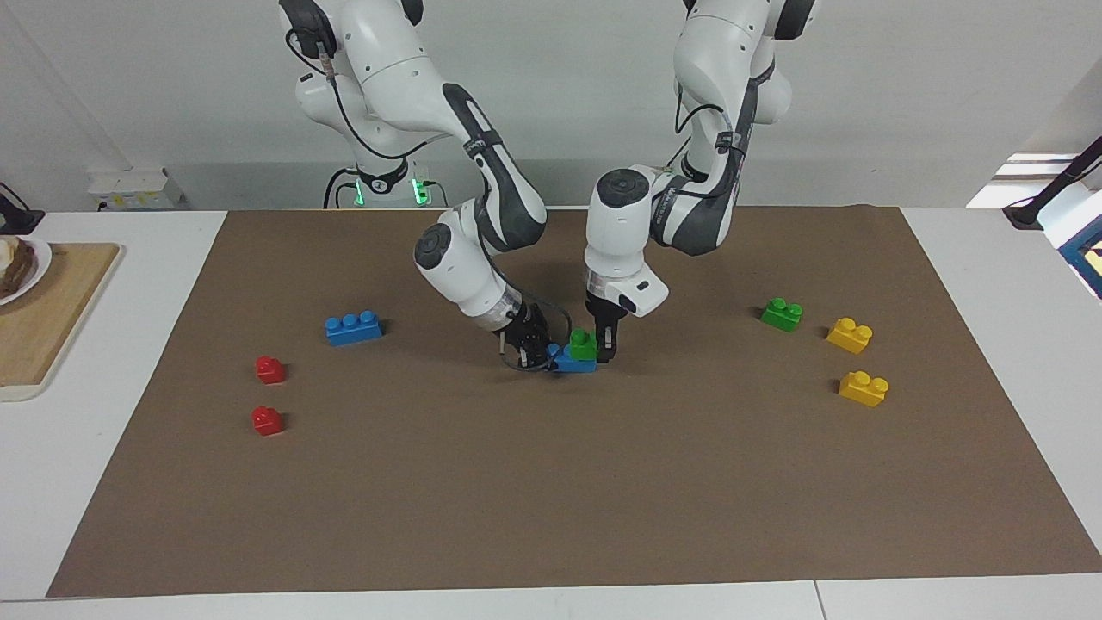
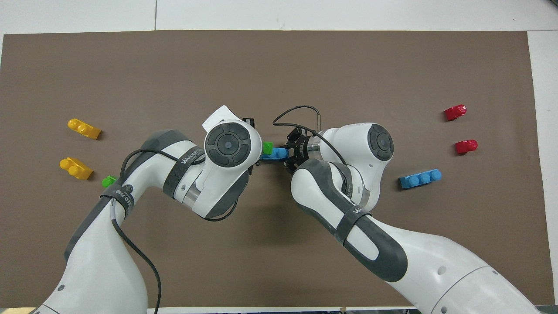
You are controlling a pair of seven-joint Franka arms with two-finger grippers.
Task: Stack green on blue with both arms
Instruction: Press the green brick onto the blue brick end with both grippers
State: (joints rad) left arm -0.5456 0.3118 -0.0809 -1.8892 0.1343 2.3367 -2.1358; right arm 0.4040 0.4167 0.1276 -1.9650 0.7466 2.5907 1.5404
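Near the middle of the brown mat (image 1: 603,482) the two arms meet low over the desk (image 1: 112,448). The right pincer (image 1: 535,351) comes in slanted and is clamped on one end of a blue brick (image 1: 572,362), the end toward the right arm's side. The left pincer (image 1: 599,343) points straight down and is closed on a green brick (image 1: 583,344), which is being lowered onto the blue brick at its other end (whether the two touch yet I cannot tell from here). From the overhead camera only a sliver of the pair shows between the two wrists: the green one (image 2: 267,148) beside the blue one (image 2: 276,153).

The rest lies untouched on the mat. A second blue brick (image 1: 354,327) rests toward the right arm's end, with two small red bricks (image 1: 269,369) (image 1: 267,421) farther from the robots than it. Toward the left arm's end there is a second green brick (image 1: 782,313), and just beside it two yellow bricks (image 1: 850,335) (image 1: 863,387). A wooden board (image 1: 43,319) sits off the mat at the right arm's end of the desk.
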